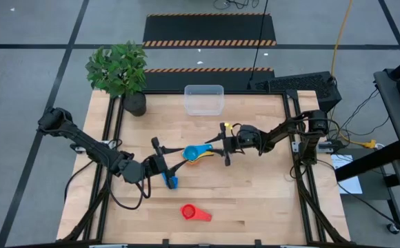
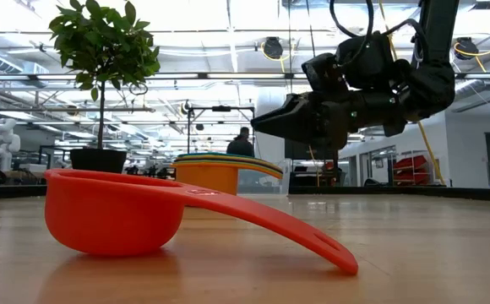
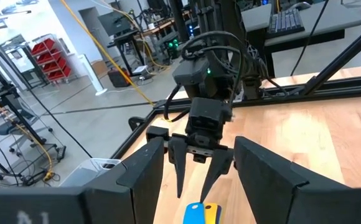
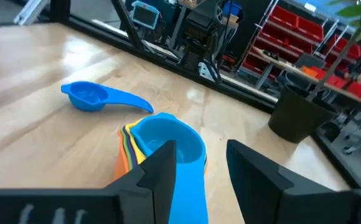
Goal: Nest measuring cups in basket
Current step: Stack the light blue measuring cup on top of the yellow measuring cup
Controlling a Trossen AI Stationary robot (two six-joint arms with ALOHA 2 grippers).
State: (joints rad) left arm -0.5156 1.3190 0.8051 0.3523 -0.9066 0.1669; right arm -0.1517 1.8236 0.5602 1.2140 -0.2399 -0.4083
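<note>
A nested stack of measuring cups (image 1: 194, 153), light blue on top (image 4: 168, 144), stands mid-table on its bottom cup. Its handles (image 3: 198, 214) point at my right gripper (image 1: 225, 147). That gripper is open and hovers level just above the handle ends (image 2: 258, 123), with the light blue handle (image 4: 190, 193) showing between its fingers. On the stack's other side my left gripper (image 1: 161, 161) is open, raised and holds nothing. A blue cup (image 1: 172, 182) and a red cup (image 1: 193, 213) rest alone on the table. The clear basket (image 1: 204, 99) stands at the far edge.
A potted plant (image 1: 121, 69) stands at the far left corner, beside the basket. The red cup (image 2: 114, 211) lies nearest the table's front edge, handle toward the right. Bare wood lies between the stack and the basket and along the right side.
</note>
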